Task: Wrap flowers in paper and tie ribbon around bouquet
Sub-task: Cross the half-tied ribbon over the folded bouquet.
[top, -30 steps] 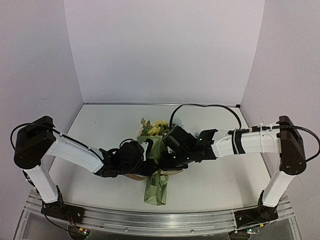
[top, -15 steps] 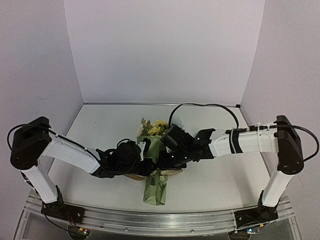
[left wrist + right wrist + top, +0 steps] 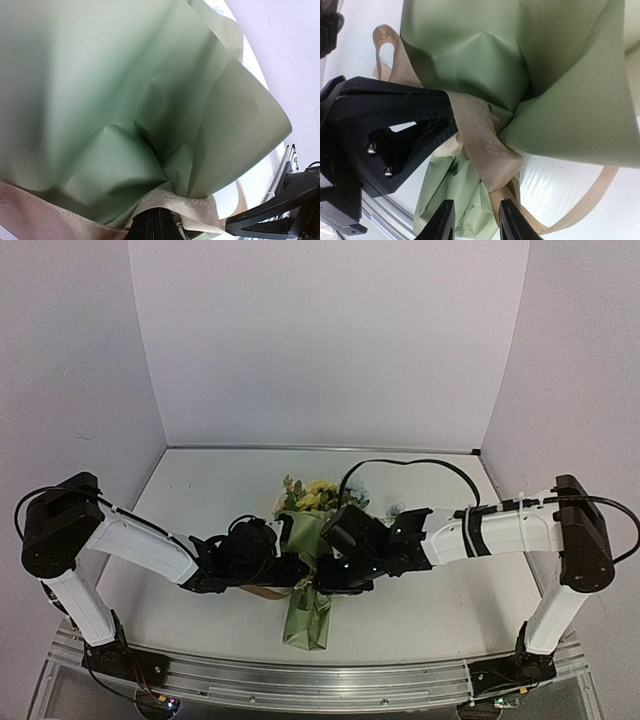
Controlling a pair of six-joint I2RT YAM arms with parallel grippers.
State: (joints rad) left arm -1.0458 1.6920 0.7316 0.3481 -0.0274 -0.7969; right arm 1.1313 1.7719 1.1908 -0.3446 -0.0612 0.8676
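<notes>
The left gripper (image 3: 292,567) is seen on the left, pressed up against the bouquet (image 3: 308,612). Its jaws are squeezed tight, and the ribbon (image 3: 480,135) is pinched at its tip. From that tip the ribbon is led across the thin waist of the bouquet, where the paper (image 3: 125,90) is bunched in. The paper is spread wide just in front of this gripper. Its narrow end is pointed toward the near edge of the table (image 3: 200,490). The flowers (image 3: 315,494) are found at the far end, past both grippers. The right gripper (image 3: 476,212) is placed on the other side of the bouquet, facing the left one. Its jaws are parted a little, and nothing is held between them. A loose end of the ribbon is hung just in front of its tips. Another strand is laid on the table beside that gripper.
</notes>
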